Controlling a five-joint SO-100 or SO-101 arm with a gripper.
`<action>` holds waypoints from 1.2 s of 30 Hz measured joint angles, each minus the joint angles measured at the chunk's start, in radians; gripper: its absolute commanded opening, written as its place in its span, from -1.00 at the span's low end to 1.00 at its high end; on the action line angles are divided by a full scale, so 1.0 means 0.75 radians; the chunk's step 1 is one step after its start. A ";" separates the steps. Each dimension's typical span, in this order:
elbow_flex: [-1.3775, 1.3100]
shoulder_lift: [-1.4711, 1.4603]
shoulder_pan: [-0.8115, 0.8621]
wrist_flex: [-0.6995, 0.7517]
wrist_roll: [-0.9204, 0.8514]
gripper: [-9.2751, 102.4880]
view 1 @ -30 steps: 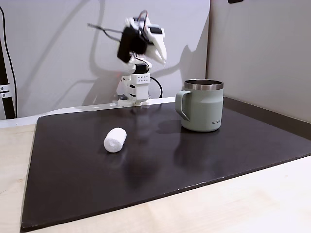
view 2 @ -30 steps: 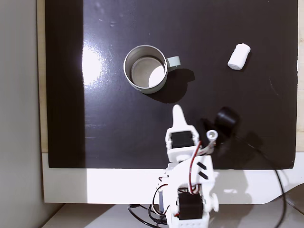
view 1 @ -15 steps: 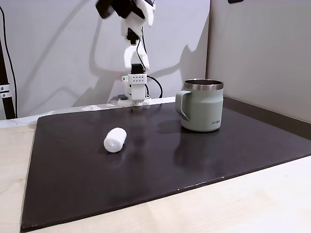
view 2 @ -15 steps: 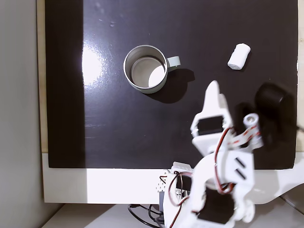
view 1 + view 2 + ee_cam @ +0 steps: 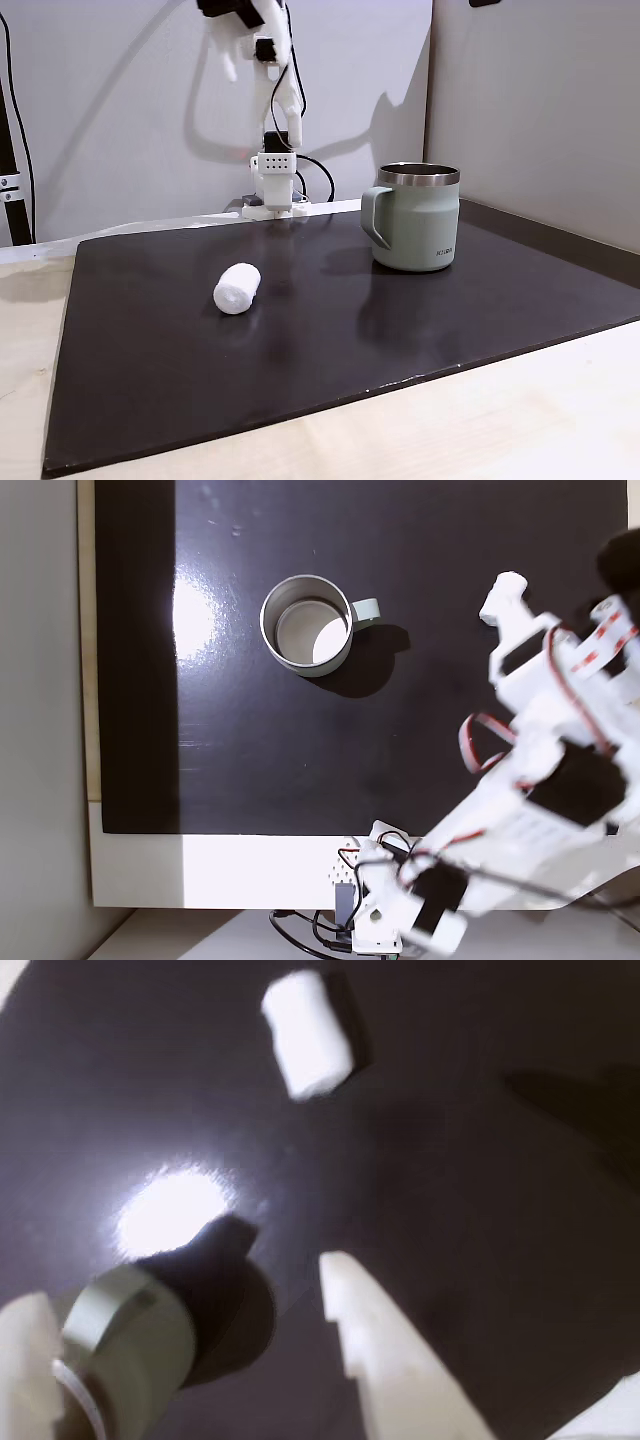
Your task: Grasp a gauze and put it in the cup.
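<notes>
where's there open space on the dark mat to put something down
Most of the dark mat is bare: the wide front strip below the gauze and the cup, the gap between those two, and the patch beside the cup on its handle-free side. The arm overhangs the gauze's side from above.

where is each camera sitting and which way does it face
Wrist view: rides on the arm, looks down at the dark mat; small white cylindrical gauze roll ahead, sage-green steel-rimmed mug at lower left; a white gripper finger shows.
A fixed view: low at the table's front edge, looks across the mat to the arm's base by the wall; raised gripper at top.
A fixed view: overhead, straight down; the arm partly covers the gauze.
Shared: mug and gauze appear in all three.
</notes>
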 measured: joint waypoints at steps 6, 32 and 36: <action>-0.258 -0.272 0.043 0.020 -0.106 -0.29; -0.841 -1.252 0.074 0.020 -0.205 -0.29; -0.943 -1.379 0.072 0.020 -0.205 -0.29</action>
